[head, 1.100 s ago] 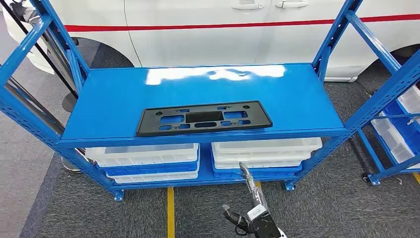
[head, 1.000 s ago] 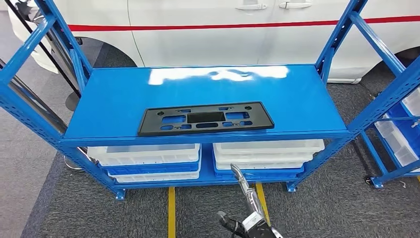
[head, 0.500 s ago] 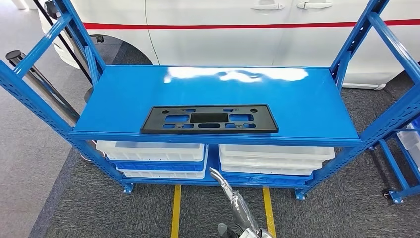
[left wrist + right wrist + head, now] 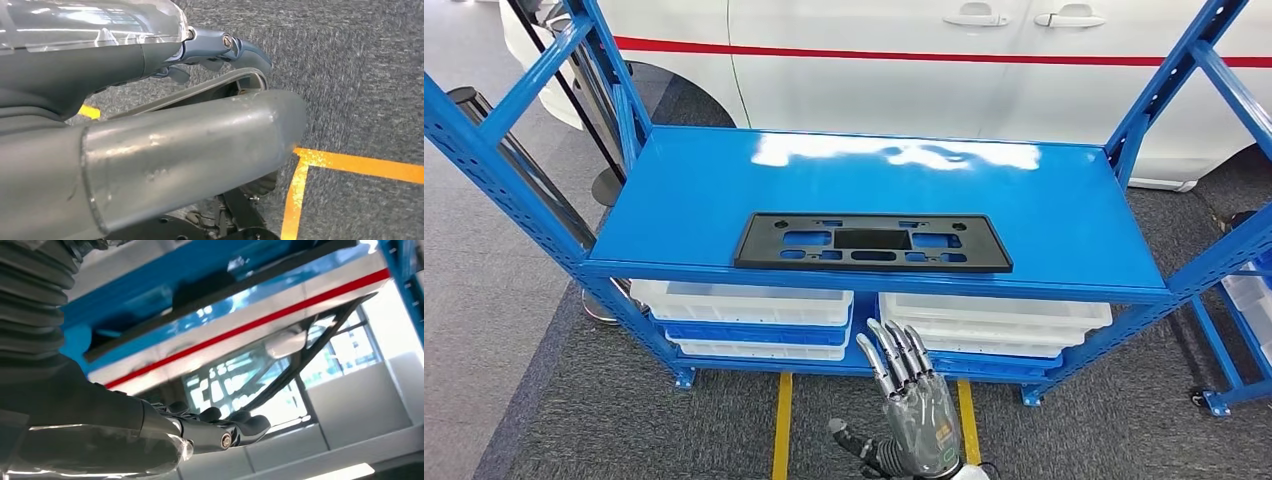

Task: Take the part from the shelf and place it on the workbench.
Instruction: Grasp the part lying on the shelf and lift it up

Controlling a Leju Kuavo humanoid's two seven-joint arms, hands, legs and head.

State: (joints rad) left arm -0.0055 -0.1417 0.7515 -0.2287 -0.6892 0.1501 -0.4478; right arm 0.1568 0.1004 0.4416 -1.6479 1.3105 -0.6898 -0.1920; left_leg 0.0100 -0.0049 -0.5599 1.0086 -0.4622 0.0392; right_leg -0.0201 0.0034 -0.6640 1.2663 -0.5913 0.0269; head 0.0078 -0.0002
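Note:
The part is a long flat black plate with several cut-outs. It lies near the front edge of the blue shelf, roughly in the middle. My right hand is raised below and in front of the shelf's front edge, fingers straight and apart, pointing toward the shelf and holding nothing. The right wrist view has the same hand against the shelf and the car. My left hand hangs over the grey carpet with nothing in it.
White bins sit on the lower level under the shelf. A white car with a red stripe stands close behind. Blue uprights flank the shelf. Yellow lines mark the carpet.
The whole picture has shifted, so the camera moved. My right hand has risen and turned from edge-on to broadside, its fingers now spread below the shelf's front edge.

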